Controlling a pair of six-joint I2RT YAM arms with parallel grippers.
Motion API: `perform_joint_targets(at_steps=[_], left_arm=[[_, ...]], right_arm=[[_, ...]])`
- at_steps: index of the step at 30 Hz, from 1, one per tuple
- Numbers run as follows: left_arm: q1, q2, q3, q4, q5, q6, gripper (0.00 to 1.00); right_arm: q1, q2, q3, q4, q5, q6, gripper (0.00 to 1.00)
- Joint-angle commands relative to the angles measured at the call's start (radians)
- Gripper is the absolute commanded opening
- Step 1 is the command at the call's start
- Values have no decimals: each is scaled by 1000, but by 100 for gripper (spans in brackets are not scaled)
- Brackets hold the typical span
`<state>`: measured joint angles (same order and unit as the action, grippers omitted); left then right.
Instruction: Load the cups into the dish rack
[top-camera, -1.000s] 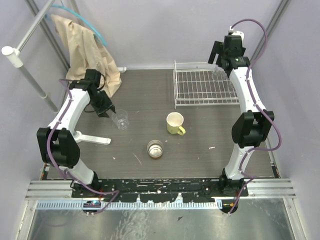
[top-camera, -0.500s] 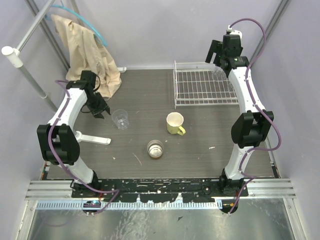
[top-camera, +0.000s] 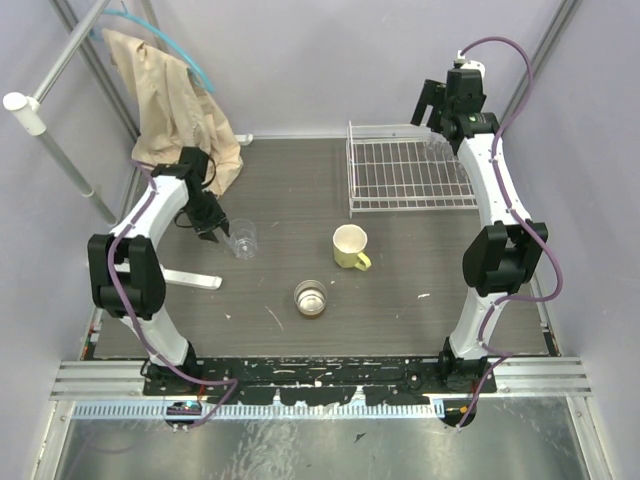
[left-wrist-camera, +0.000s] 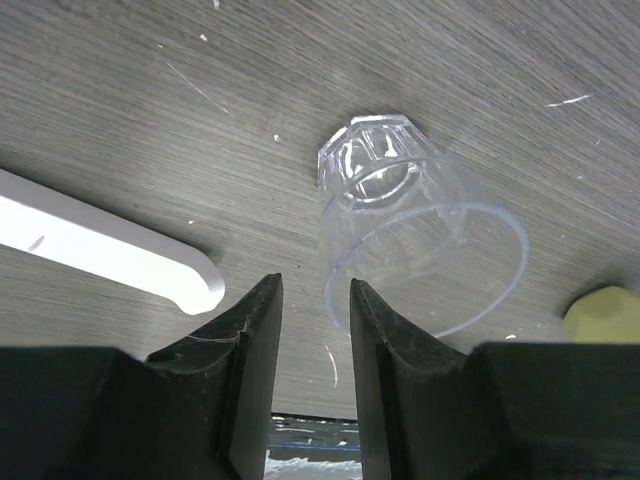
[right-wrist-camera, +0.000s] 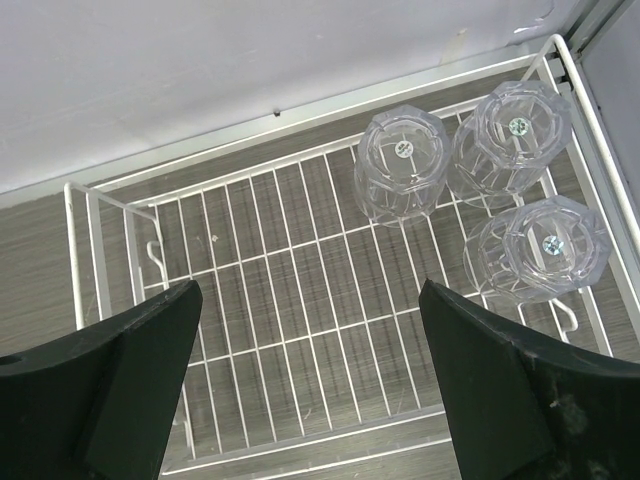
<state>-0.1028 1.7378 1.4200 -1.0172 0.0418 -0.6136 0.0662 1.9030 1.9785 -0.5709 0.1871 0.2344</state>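
Observation:
One clear faceted tumbler (top-camera: 240, 238) (left-wrist-camera: 420, 240) stands upright on the table at the left. My left gripper (top-camera: 213, 232) (left-wrist-camera: 315, 300) is right beside it, jaws narrowly open, and the near-left edge of the tumbler's rim shows in the gap. A pale yellow mug (top-camera: 350, 246) (left-wrist-camera: 603, 315) and a metallic-brown cup (top-camera: 311, 297) stand mid-table. The white wire dish rack (top-camera: 400, 185) (right-wrist-camera: 280, 300) holds three upturned tumblers (right-wrist-camera: 400, 165) (right-wrist-camera: 515, 130) (right-wrist-camera: 545, 250) in its far right corner. My right gripper (top-camera: 432, 108) (right-wrist-camera: 310, 300) hangs wide open above the rack, holding nothing.
A white flat handle-like piece (top-camera: 185, 277) (left-wrist-camera: 100, 250) lies on the table left of the tumbler. A beige cloth (top-camera: 175, 100) hangs over a pole at the back left. Grey walls close in the table on three sides.
My left gripper came down a little against the tumbler's left side, its jaws a little narrower. The right arm has barely moved.

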Motion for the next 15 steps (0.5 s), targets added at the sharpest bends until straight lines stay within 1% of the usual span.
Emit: perform_joint_targets(at_steps=[1,5,8,10,12,15], left_arm=[[-1,31,5,25,-25,9,39],[-5,58,10,38,-32,11,37],[-12,76,15,42,-38,11,33],[-18,84,15,48,-45,11,32],[-23,91,15,51,-49,8,26],[-27,86,17,54,-50,5,9]], right_arm=[[5,-33,47,46,-9,5,97],[4,-33,49,45,-14,8,97],[4,-35,56,43,-14,9,97],[5,-35,57,43,-15,9,97],[4,-36,60,42,-16,10,97],[6,-37,65,39,-20,12,97]])
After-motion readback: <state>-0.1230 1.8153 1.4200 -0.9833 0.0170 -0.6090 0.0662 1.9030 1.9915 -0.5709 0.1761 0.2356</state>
